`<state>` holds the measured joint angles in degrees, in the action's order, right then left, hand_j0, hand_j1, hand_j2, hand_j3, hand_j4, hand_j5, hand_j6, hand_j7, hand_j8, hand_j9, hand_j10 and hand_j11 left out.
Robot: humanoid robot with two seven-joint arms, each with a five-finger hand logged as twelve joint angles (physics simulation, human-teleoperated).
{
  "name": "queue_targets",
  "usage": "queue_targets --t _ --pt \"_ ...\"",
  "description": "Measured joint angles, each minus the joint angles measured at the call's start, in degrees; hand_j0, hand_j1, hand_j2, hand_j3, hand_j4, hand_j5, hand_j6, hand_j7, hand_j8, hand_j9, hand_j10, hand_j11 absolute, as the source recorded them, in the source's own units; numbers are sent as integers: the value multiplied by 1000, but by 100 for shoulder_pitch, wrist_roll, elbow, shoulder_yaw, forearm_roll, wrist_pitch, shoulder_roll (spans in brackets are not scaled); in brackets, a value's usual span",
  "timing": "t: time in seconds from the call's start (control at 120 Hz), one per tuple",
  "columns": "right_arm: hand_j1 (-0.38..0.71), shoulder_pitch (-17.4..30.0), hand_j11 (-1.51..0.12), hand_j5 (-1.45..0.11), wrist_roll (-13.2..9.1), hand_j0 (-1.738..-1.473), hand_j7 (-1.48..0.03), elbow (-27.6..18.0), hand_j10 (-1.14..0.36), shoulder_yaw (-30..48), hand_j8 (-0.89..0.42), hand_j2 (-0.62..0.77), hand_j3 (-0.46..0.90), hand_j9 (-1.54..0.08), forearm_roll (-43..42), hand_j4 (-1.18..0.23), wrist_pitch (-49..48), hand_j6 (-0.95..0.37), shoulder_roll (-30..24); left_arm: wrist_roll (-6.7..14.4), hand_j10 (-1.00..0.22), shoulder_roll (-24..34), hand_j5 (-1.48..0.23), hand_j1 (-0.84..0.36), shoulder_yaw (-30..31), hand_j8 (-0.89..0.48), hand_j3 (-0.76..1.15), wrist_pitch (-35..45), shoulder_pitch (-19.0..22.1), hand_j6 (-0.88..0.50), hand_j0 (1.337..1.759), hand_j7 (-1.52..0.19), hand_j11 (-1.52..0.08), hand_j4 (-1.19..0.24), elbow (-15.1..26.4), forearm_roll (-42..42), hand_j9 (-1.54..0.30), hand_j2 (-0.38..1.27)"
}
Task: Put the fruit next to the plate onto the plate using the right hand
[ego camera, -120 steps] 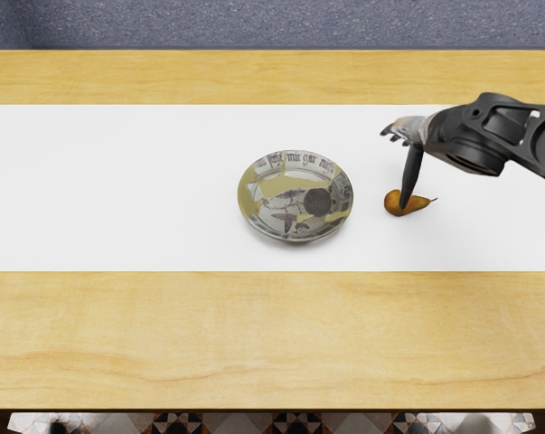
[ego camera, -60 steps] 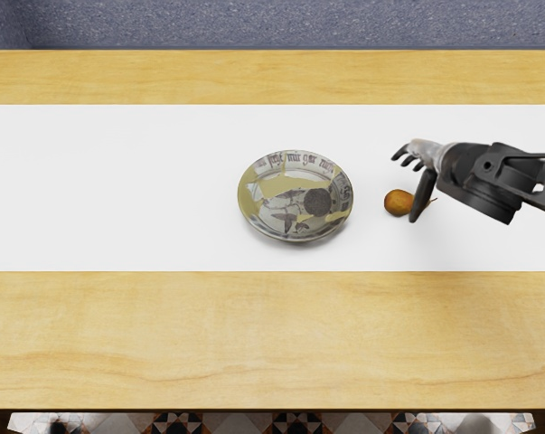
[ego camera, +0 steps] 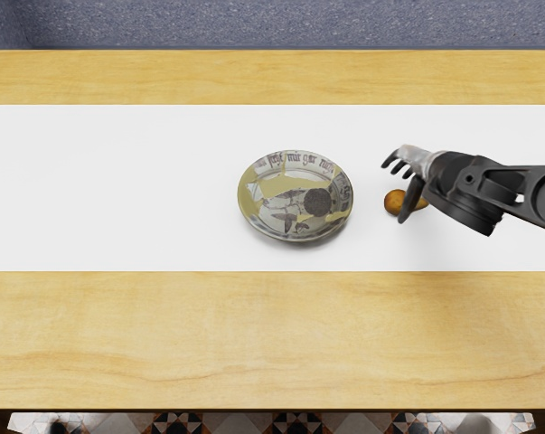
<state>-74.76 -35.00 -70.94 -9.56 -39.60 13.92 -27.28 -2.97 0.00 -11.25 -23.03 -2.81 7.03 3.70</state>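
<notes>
The right hand (ego camera: 411, 174) hovered with fingers spread, its thumb down against the fruit (ego camera: 393, 201), which lay on the tabletop (ego camera: 254, 334) just beside the plate (ego camera: 246, 194).

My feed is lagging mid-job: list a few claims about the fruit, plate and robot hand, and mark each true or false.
1. The fruit lies on the plate. False: it lies right of it, on the runner.
2. The right robot hand is at the fruit. True.
3. The left arm shows. False: only the right arm is in view.
4. The plate holds no fruit. True.
</notes>
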Motion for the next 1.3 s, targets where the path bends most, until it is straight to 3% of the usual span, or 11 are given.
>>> queue_targets --t 0.6,1.3 --pt "51 168 -435 -435 0 -1658 -434 446 -336 -73 -336 -65 0 -435 -111 -336 24 -337 165 4 -13 0 -17 334 0 -13 0 0 0 -13 1658 -17 -17 -13 0 0 -17 3" --pt "122 146 -512 -512 0 -1658 -511 162 -395 -323 -395 -76 0 -512 -255 -395 429 -396 164 2 -13 0 -17 334 0 -13 0 0 0 -13 1658 -17 -17 -13 0 3 -17 2"
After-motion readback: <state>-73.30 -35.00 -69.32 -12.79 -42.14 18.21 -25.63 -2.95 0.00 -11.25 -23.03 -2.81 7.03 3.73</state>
